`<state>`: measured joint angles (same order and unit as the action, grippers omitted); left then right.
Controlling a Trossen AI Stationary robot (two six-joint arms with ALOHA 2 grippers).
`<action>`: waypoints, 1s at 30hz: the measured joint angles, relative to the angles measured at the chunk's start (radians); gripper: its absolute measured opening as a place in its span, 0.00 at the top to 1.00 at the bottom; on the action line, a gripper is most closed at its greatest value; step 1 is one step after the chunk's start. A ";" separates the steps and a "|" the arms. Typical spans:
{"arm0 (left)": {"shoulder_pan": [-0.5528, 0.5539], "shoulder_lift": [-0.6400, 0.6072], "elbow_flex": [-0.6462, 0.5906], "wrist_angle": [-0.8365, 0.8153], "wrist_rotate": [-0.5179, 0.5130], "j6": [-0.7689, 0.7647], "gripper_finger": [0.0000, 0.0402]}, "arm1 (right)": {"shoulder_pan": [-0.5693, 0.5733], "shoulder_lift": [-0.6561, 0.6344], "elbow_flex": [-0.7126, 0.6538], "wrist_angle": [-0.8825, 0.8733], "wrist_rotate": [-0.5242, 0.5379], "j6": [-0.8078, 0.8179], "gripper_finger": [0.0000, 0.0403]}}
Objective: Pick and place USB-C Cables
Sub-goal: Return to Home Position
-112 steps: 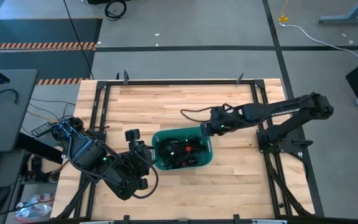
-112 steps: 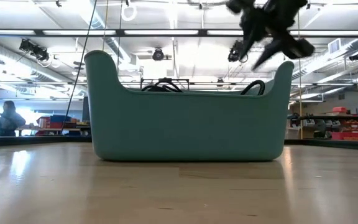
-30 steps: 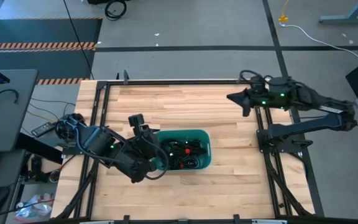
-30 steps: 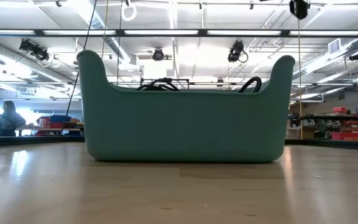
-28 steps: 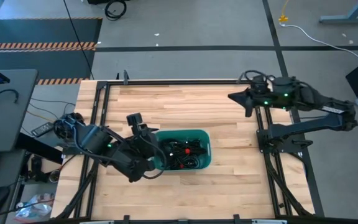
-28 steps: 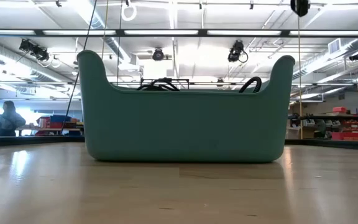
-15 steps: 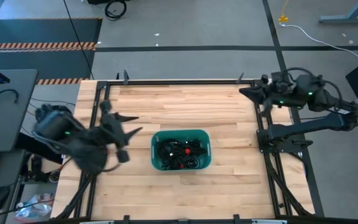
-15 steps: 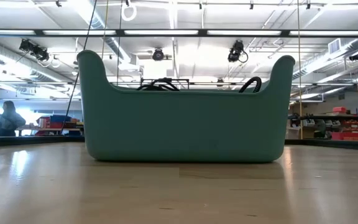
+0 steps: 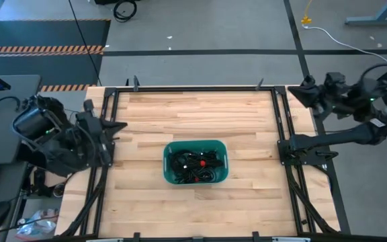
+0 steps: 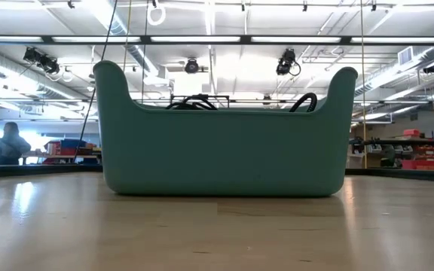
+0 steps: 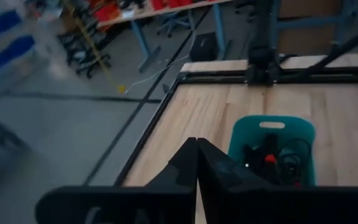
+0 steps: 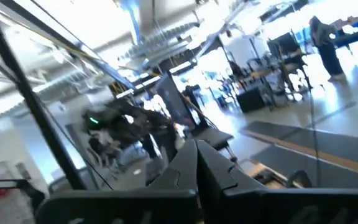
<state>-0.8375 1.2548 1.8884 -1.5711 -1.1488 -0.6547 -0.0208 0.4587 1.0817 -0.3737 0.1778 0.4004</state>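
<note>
The USB-C cables (image 9: 195, 163) lie as a black tangle with red ties in a teal bin (image 9: 220, 149) at the table's middle. In the low view, cable loops (image 10: 197, 101) show above the bin's rim (image 10: 221, 111). My left gripper (image 9: 117, 126) hangs shut over the table's left frame rail, pointing at the bin (image 11: 241, 134), and holds nothing. Its shut fingers (image 11: 196, 157) show in the left wrist view, with the cables (image 11: 271, 158) beyond them. My right gripper (image 9: 293, 95) is shut at the table's far right corner, tipped upward, and holds nothing.
A black frame rail (image 9: 193, 88) runs around the wooden table (image 9: 193, 114). Bare wood lies on all sides of the bin. A person (image 10: 10, 143) stands far off in the room, and another person (image 12: 325, 40) shows in the right wrist view.
My left gripper has drawn back from the bin's left end toward the table's left edge, risen a little and shut. My right gripper has gone toward the table's right edge, tipped upward and shut. The bin and the cables have kept still.
</note>
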 joint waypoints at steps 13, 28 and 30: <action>-0.084 -0.467 -0.743 0.392 0.151 -0.253 0.99 | 0.000 -0.116 0.000 -0.002 -0.219 -0.122 0.93; -0.073 -0.992 -1.308 0.983 0.292 0.066 1.00 | 0.000 -0.128 -0.005 -0.079 -0.251 -0.075 0.94; -0.056 -1.047 -1.314 0.985 0.279 0.130 1.00 | 0.000 -0.129 -0.010 -0.073 -0.221 -0.067 0.94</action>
<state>-0.8934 0.2079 0.5743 -0.5860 -0.8696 -0.5251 -0.0208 0.3293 1.0714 -0.4466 -0.0428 0.3338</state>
